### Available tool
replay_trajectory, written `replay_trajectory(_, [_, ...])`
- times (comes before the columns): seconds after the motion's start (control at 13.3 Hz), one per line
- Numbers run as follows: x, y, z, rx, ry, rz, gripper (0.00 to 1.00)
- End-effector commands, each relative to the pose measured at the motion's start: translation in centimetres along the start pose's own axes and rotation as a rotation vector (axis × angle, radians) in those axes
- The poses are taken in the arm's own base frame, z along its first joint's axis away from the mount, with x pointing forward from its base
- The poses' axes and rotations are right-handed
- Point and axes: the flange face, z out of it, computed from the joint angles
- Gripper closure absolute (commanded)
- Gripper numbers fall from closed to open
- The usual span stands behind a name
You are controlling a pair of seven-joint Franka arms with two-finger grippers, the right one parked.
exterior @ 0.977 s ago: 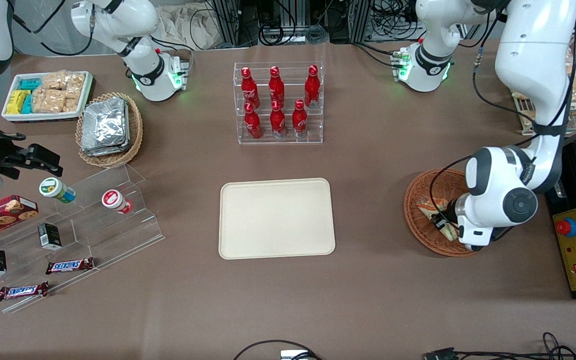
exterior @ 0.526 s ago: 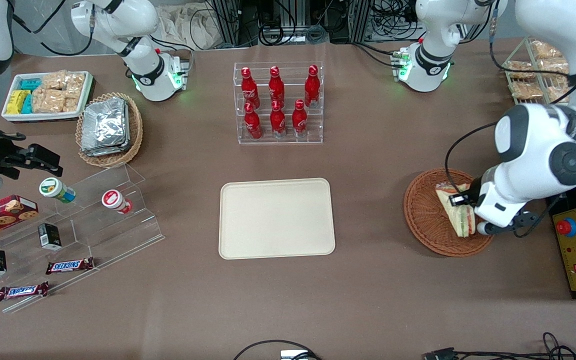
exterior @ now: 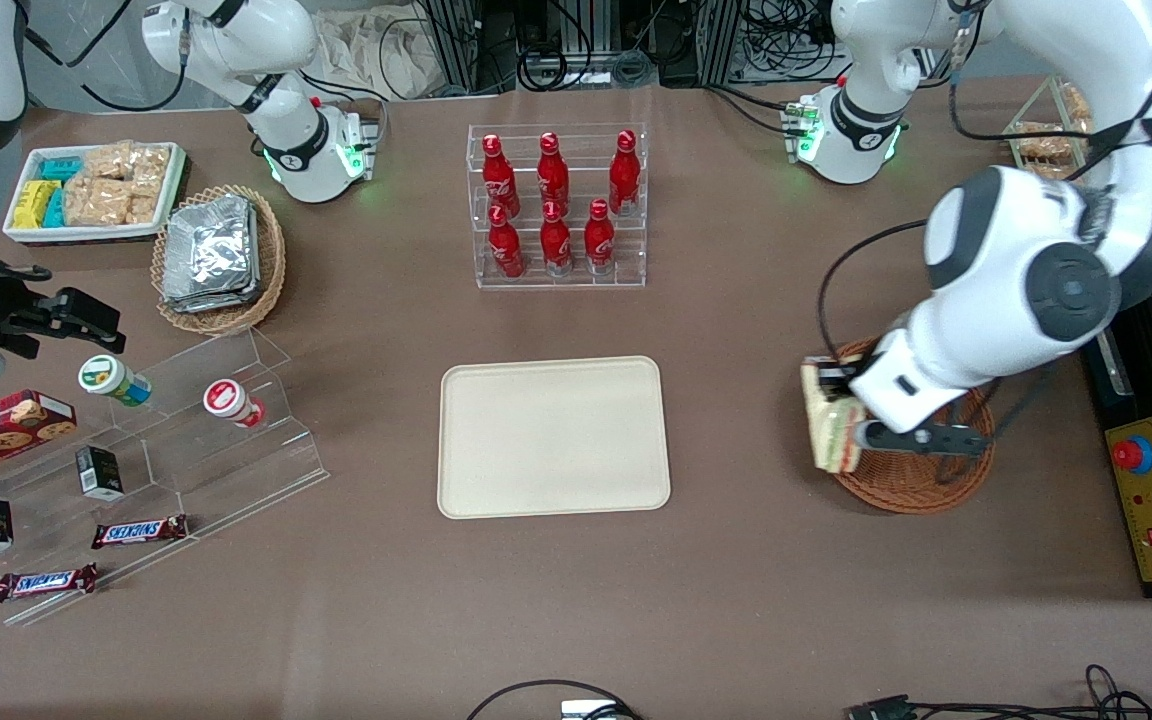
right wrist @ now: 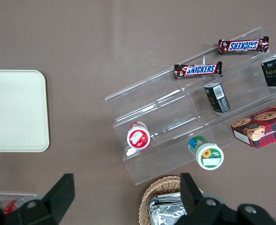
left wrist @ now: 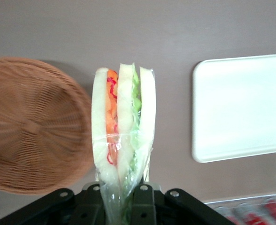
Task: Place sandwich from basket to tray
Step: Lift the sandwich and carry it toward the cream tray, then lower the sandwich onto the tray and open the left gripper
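- The gripper (exterior: 839, 420) holds the sandwich (exterior: 829, 428), its fingers closed on the wrapped wedge; in the wrist view the fingers (left wrist: 142, 197) pinch the sandwich's (left wrist: 123, 136) plastic-wrapped end.
- The sandwich hangs in the air over the basket's (exterior: 921, 480) rim, at the edge nearest the tray (exterior: 553, 436), with part of it already past the rim above the table (exterior: 736, 330).
- Half a second ago the sandwich was above the basket's middle, and a second ago it lay in the basket under the gripper; it has since been lifted and carried toward the tray.
- The wrist view shows white bread with orange and green layers, the basket (left wrist: 30, 126) to one side of it and the tray (left wrist: 241, 108) to the other.
- The basket holds nothing else that shows.
- The tray lies flat at the middle of the table, well apart from the basket, unchanged.
- The rack of red bottles (exterior: 556, 205) stands farther from the camera than the tray, unmoved.
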Motion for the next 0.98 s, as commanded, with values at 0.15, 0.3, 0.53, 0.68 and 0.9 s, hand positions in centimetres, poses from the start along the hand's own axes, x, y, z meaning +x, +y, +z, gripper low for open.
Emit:
replay_trajectory(0.15, [1.3,9.6,6.6,-0.029,-0.094,-0.05,1.0])
replay_trajectory(0.3, [1.5,12.7,9.9,-0.037,-0.1,-0.044,1.0])
replay_trajectory(0.53, [1.4,15.1,15.8,-0.044,-0.122,-0.022,1.0])
replay_trajectory(0.68, [1.2,16.0,19.6,-0.032,-0.143,-0.009,1.0])
replay_trajectory(0.9, [0.9,17.3,23.8,-0.034,-0.137,0.002,1.0])
